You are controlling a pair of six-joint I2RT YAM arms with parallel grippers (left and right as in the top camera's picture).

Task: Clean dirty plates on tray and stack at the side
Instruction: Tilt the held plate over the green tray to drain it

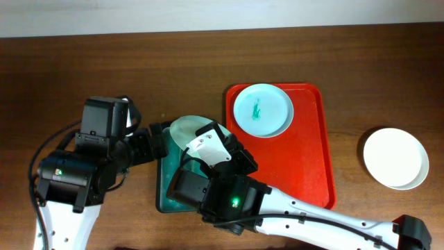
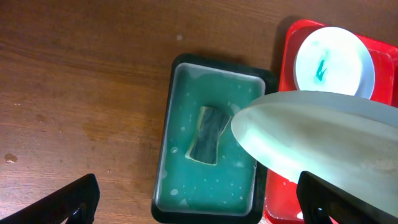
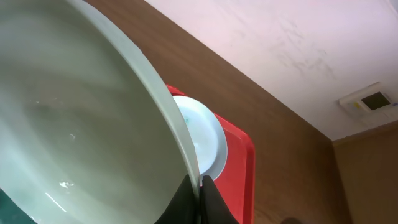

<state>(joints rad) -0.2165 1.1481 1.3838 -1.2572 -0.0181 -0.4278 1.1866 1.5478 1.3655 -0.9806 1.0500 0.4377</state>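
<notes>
My right gripper (image 1: 201, 139) is shut on the rim of a pale plate (image 1: 186, 128) and holds it tilted over the teal basin (image 1: 165, 191). In the right wrist view the fingers (image 3: 200, 190) pinch this plate's edge (image 3: 74, 124). The plate also fills the right of the left wrist view (image 2: 323, 134). A second plate (image 1: 262, 110) with a teal smear lies at the far left of the red tray (image 1: 305, 160). A third, clean-looking plate (image 1: 395, 157) lies on the table to the right of the tray. My left gripper (image 1: 158, 142) is open and empty above the basin (image 2: 205, 211).
The basin (image 2: 180, 186) holds cloudy teal water and a dark sponge (image 2: 209, 134). It stands against the tray's left edge (image 2: 286, 62). Bare brown table lies to the left of the basin and behind the tray.
</notes>
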